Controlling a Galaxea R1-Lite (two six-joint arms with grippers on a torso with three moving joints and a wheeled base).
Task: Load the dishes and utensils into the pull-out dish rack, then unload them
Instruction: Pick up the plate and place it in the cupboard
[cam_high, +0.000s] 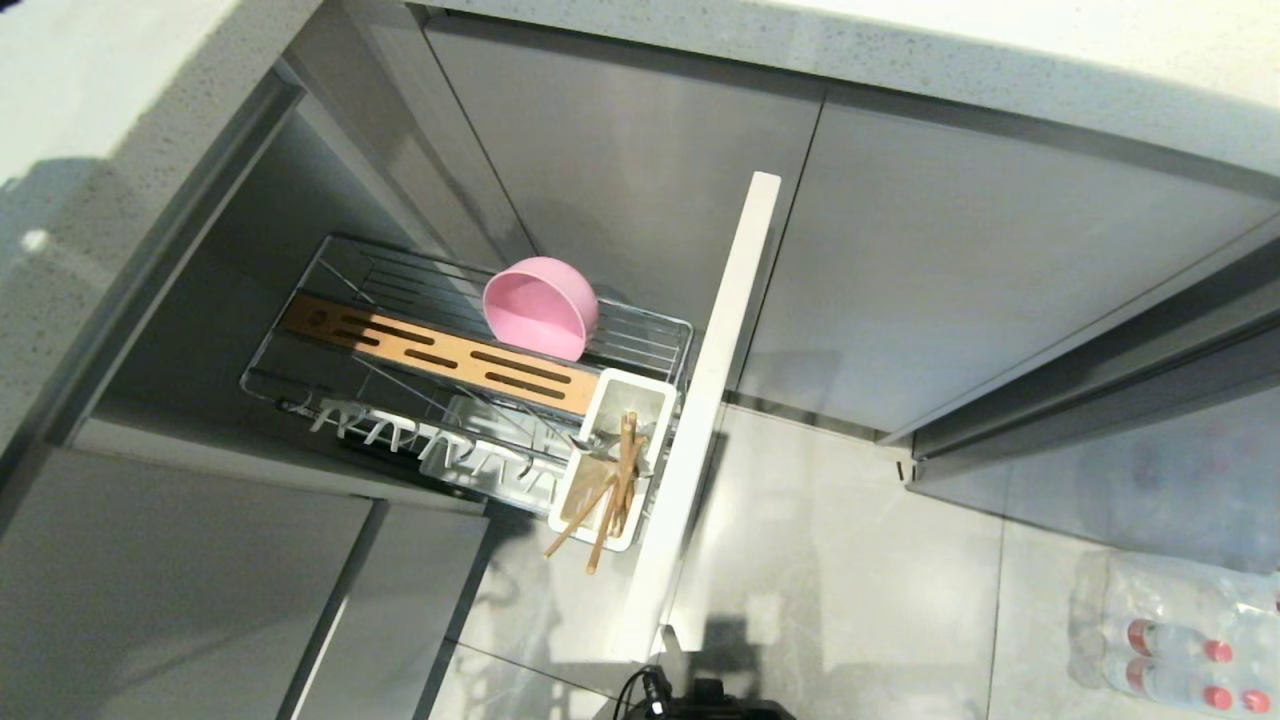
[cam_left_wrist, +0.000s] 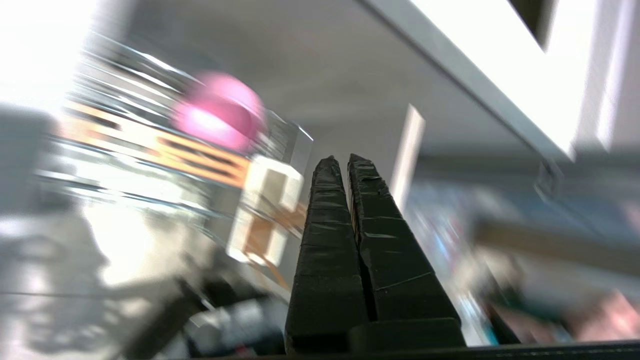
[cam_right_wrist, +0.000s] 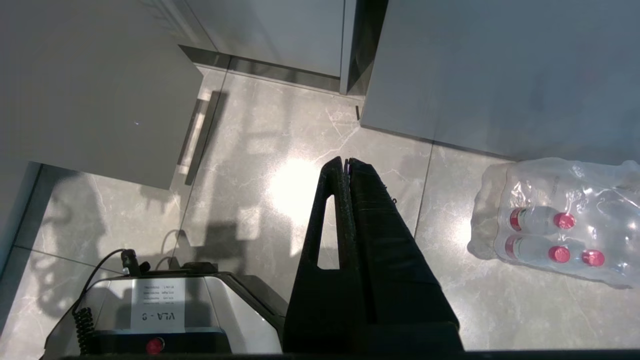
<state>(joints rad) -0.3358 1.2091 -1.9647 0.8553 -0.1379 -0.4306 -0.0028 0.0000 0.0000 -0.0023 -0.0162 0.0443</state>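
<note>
The pull-out dish rack (cam_high: 300, 262) stands drawn out of the cabinet, a chrome wire basket with a slotted wooden strip (cam_high: 440, 356). A pink bowl (cam_high: 541, 306) lies tilted on its side on the wire behind that strip. Wooden chopsticks (cam_high: 608, 492) lean in the white utensil cup (cam_high: 613, 461), and a silver spoon's end (cam_high: 583, 441) shows beside them. The white pronged tray (cam_high: 430, 440) holds nothing; the plate is out of view. My left gripper (cam_left_wrist: 343, 159) is shut and empty, away from the rack, with the bowl (cam_left_wrist: 220, 111) blurred beyond it. My right gripper (cam_right_wrist: 346, 161) hangs shut over the floor.
The rack's pale front panel (cam_high: 712, 400) sticks out over the tiled floor. Grey cabinet doors (cam_high: 960, 260) close off the back under a speckled countertop (cam_high: 110, 110). A wrapped pack of water bottles (cam_high: 1170, 630) lies on the floor at the right. My base (cam_right_wrist: 165, 310) is below.
</note>
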